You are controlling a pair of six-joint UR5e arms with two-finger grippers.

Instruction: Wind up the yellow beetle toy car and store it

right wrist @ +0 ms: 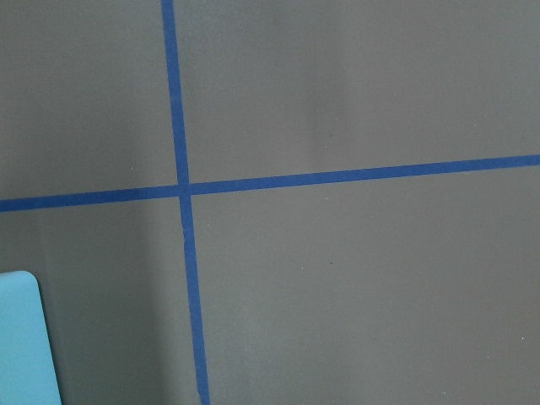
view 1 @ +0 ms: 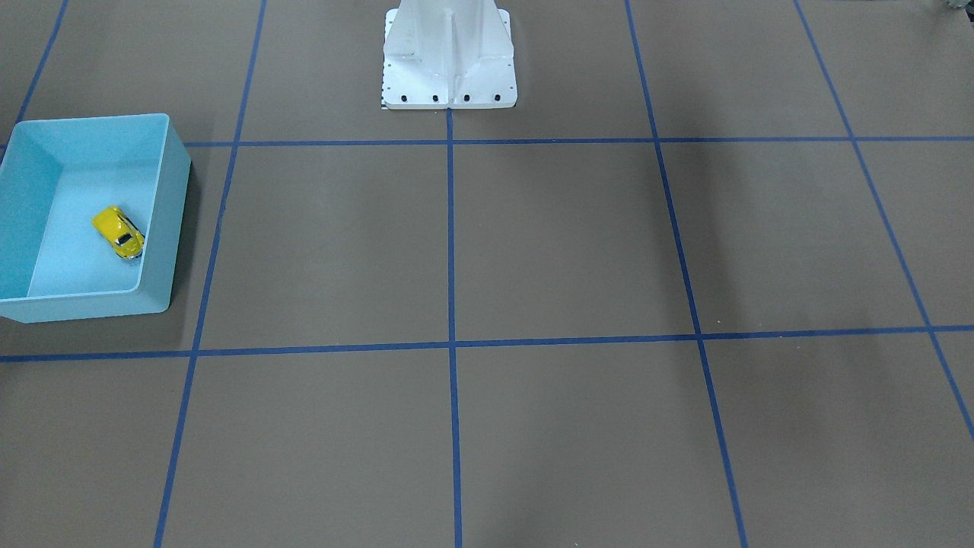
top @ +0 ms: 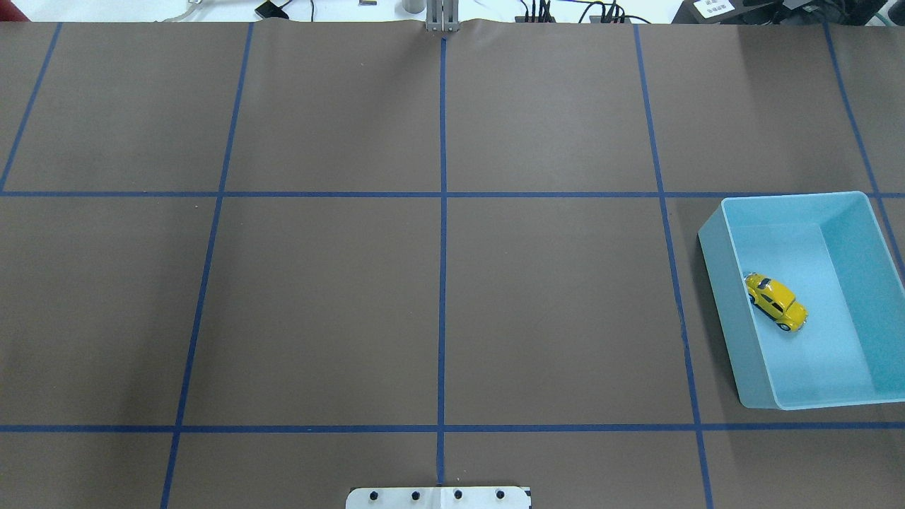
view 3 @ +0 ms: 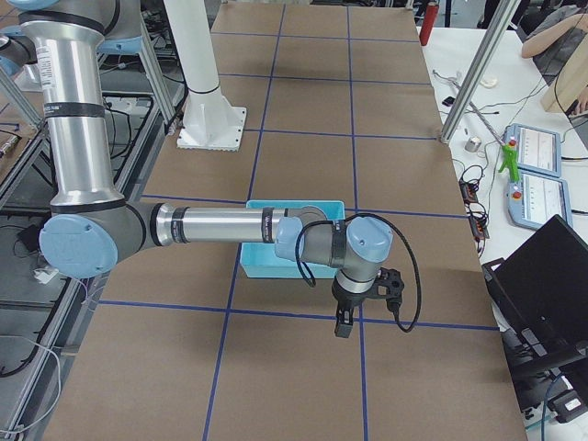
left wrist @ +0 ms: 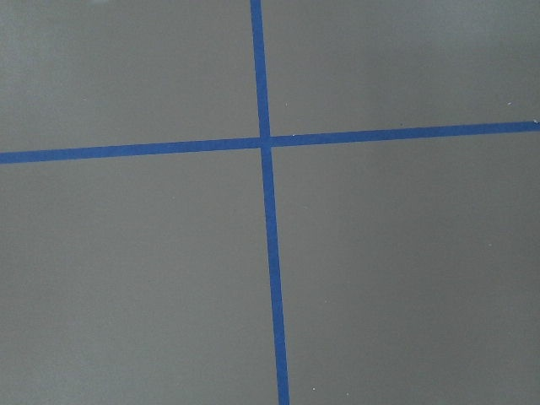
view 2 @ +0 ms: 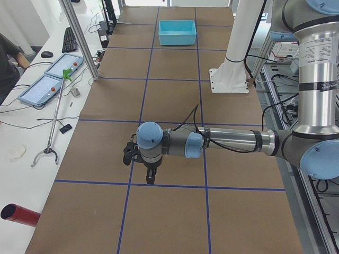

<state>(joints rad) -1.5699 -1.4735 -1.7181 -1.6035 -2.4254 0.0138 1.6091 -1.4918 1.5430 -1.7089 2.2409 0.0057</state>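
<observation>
1. The yellow beetle toy car [top: 776, 302] sits on its wheels inside the light blue bin [top: 717, 297], angled across the floor and close beside the long wall that faces the table's middle
2. The bin stands on the robot's right side of the brown table [top: 318, 304], just inside a square marked by blue tape [top: 442, 283]
3. The left gripper [view 2: 150, 179] hangs pointing down above a tape line at the far end of the table from the bin; it shows only in a side view, so I cannot tell how its jaws stand
4. The right gripper [view 3: 343, 326] hangs pointing down near the bin, over a tape crossing; it too shows only from the side, and I cannot tell its jaw state
5. In the exterior right view the right arm's forearm [view 3: 220, 225] crosses in front of the bin and hides the car
6. The right wrist camera catches 1 corner of the bin at its lower left
7. A white pedestal [view 1: 449, 57] is bolted at the table's robot-side edge
8. On the side bench lie 2 control tablets [view 2: 50, 79], a long grabber tool [view 2: 53, 124] and a red cylinder [view 2: 18, 214]
</observation>
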